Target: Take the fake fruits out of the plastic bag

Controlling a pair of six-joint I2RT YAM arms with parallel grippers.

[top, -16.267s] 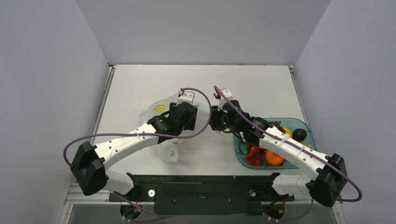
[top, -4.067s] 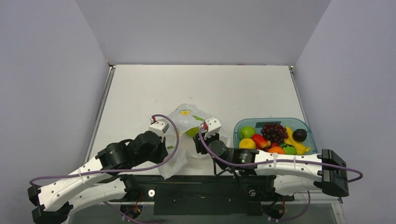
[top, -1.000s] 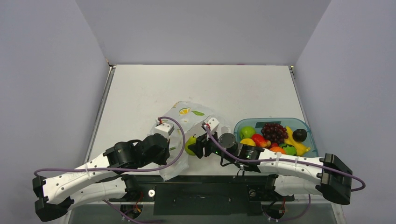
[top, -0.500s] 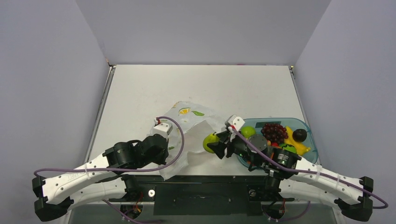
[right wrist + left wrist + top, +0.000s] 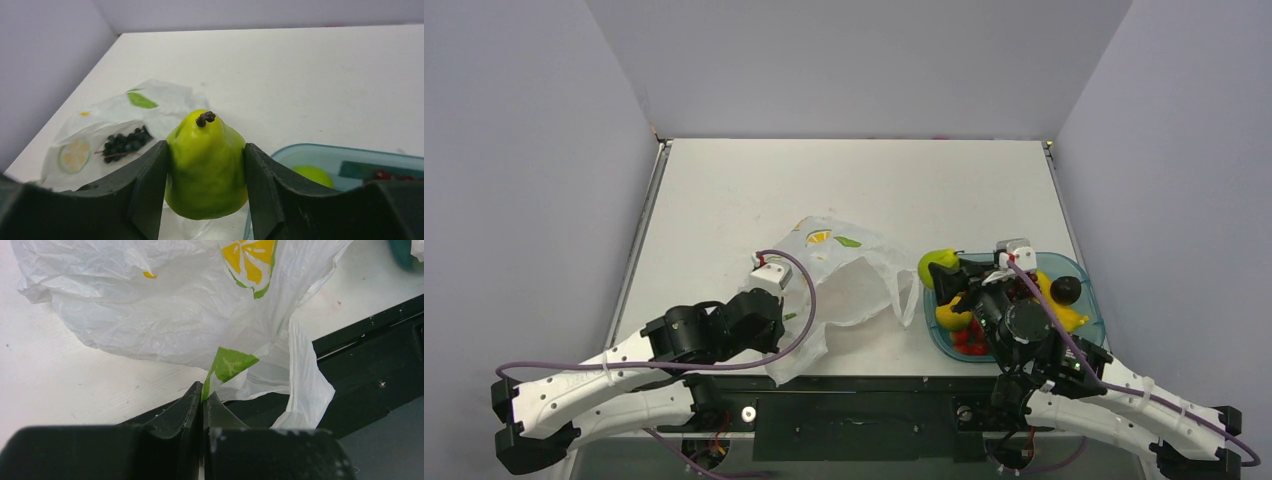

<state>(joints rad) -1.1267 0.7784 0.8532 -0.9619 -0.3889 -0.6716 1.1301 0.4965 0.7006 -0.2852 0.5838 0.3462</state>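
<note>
The white plastic bag point(image 5: 849, 283) with lemon prints lies crumpled at mid-table. My left gripper point(image 5: 203, 396) is shut on a fold of the bag point(image 5: 190, 315) near the table's front edge. My right gripper point(image 5: 205, 147) is shut on a glossy green pear point(image 5: 206, 165), stem up, one finger on each side. In the top view the pear point(image 5: 936, 264) hangs at the left rim of the teal tray point(image 5: 1092, 300). Other fake fruits lie in the tray: a lemon point(image 5: 951, 316), strawberries point(image 5: 969, 341) and a banana point(image 5: 1056, 305). A dark berry cluster point(image 5: 124, 142) shows at the bag.
A dark round fruit point(image 5: 1065, 289) sits at the tray's right side, and a green apple point(image 5: 310, 175) inside its far-left corner. The black front rail point(image 5: 854, 400) runs along the table's near edge. Grey walls close in on three sides.
My right gripper has carried the green pear rightward, from beside the bag's mouth to the tray's left rim. The left gripper has moved toward the table's front edge and is now shut on the bag.
</note>
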